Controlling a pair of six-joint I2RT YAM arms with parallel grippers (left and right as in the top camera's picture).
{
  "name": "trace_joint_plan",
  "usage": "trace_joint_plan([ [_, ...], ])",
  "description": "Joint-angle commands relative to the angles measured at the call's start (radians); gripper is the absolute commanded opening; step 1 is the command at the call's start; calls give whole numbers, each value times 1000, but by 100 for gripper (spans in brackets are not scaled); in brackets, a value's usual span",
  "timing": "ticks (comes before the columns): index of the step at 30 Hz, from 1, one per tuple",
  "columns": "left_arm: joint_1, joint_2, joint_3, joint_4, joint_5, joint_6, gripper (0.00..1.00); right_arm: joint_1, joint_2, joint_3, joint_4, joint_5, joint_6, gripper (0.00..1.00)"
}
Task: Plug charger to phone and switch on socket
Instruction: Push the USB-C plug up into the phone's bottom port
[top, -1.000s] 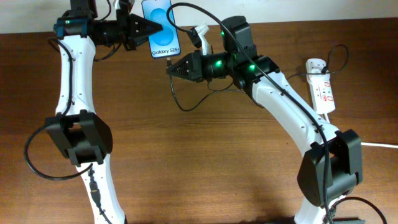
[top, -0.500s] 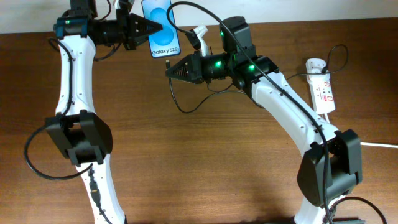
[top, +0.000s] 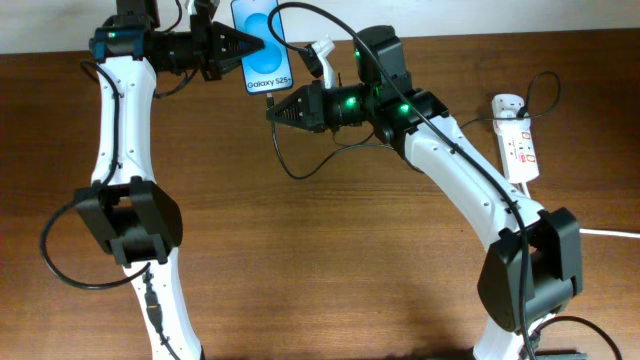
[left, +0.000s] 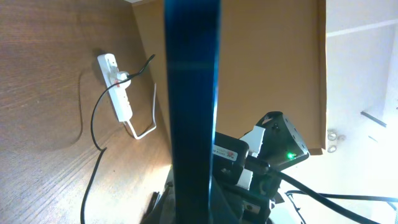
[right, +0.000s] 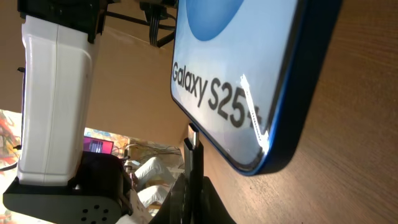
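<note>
The phone (top: 262, 48) with "Galaxy S25+" on its blue-and-white screen is held at the table's far edge by my left gripper (top: 238, 46), shut on its side. In the left wrist view the phone (left: 191, 93) shows edge-on. My right gripper (top: 274, 112) is shut on the charger's connector tip (right: 193, 138), which points at the phone's bottom edge (right: 249, 163) and sits right at it. The black charger cable (top: 290, 165) loops down on the table. The white socket (top: 516, 140) with red markings lies at the right, also in the left wrist view (left: 115, 87).
The socket's thick white cord (top: 610, 232) runs off the right edge. A black cable (top: 545, 85) arcs into the socket's top. A white wall is behind the table's far edge. Robot cables loop by the left arm's base (top: 60, 262).
The phone and left gripper have shifted very slightly right. The right gripper with the connector has barely moved.
</note>
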Motion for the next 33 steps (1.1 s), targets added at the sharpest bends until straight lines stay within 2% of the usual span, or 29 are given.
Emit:
trace_joint_plan([
  [1,-2,-28,18,2,55,-6,0,-9,14,-3,5,6,-7,4],
  [33,-3,-28,18,-1,55,-10,0,-5,14,-3,-4,29,-6,4],
])
